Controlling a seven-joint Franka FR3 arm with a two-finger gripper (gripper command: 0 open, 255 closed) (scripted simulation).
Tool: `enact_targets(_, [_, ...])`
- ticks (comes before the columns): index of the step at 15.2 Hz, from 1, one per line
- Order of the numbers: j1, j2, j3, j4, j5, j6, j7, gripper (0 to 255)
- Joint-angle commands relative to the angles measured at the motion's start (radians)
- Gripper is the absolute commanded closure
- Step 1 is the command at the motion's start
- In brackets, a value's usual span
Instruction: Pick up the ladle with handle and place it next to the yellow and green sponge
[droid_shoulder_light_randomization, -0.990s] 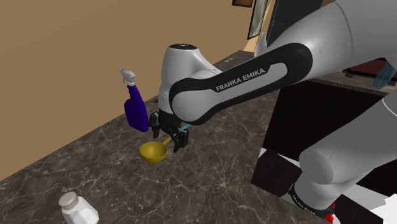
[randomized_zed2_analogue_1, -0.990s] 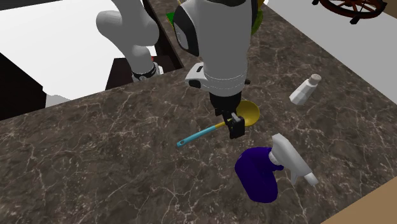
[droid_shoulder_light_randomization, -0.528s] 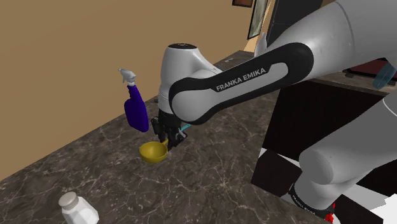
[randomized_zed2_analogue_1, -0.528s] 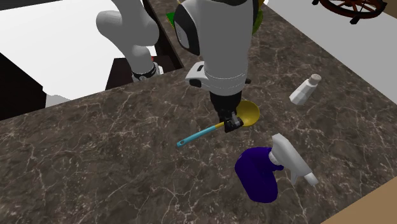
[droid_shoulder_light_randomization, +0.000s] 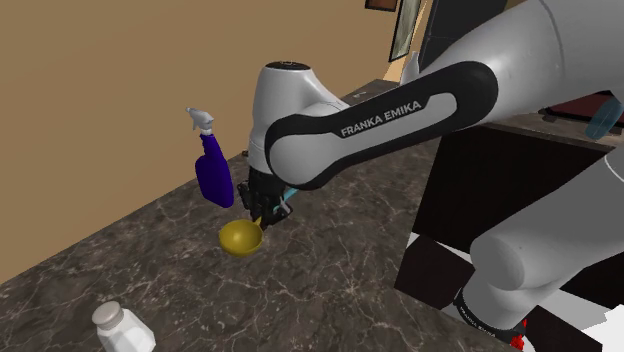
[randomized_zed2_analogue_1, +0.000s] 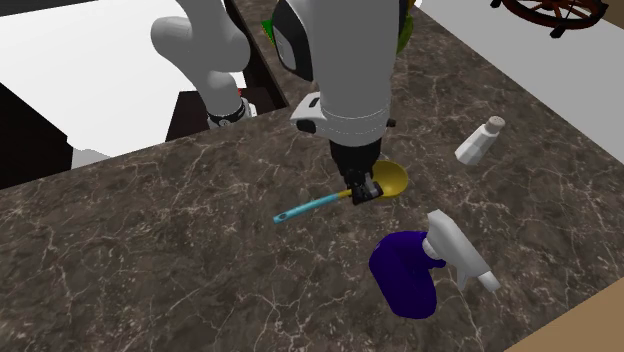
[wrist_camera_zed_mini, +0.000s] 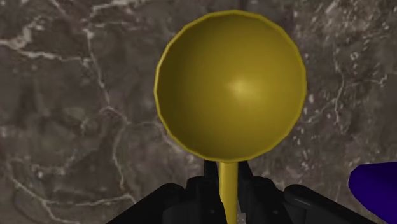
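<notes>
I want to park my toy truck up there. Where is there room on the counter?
The biggest bare patch of counter lies beyond the blue handle end of the ladle, toward the second exterior view's left. Another lies between the white shaker and the purple spray bottle. It is crowded where the gripper clasps the ladle, near that bottle.

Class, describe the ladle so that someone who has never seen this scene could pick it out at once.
Find the dark marbled counter and, on it, the purple spray bottle. Right beside that, the black gripper clasps the ladle by its handle. It alone has a round yellow bowl and a thin handle ending in teal; the shaker is white.
</notes>
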Motion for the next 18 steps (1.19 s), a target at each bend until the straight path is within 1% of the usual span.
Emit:
enact_targets(1, [0.005,-0.015,-0.014,0.017,0.008,-0.030,-0.006,255])
enact_targets(8, [0.019,-0.059,-0.057,0.082,0.023,-0.132,-0.018,255])
enact_targets(18, [0.025,-0.091,-0.104,0.191,0.022,-0.271,-0.018,255])
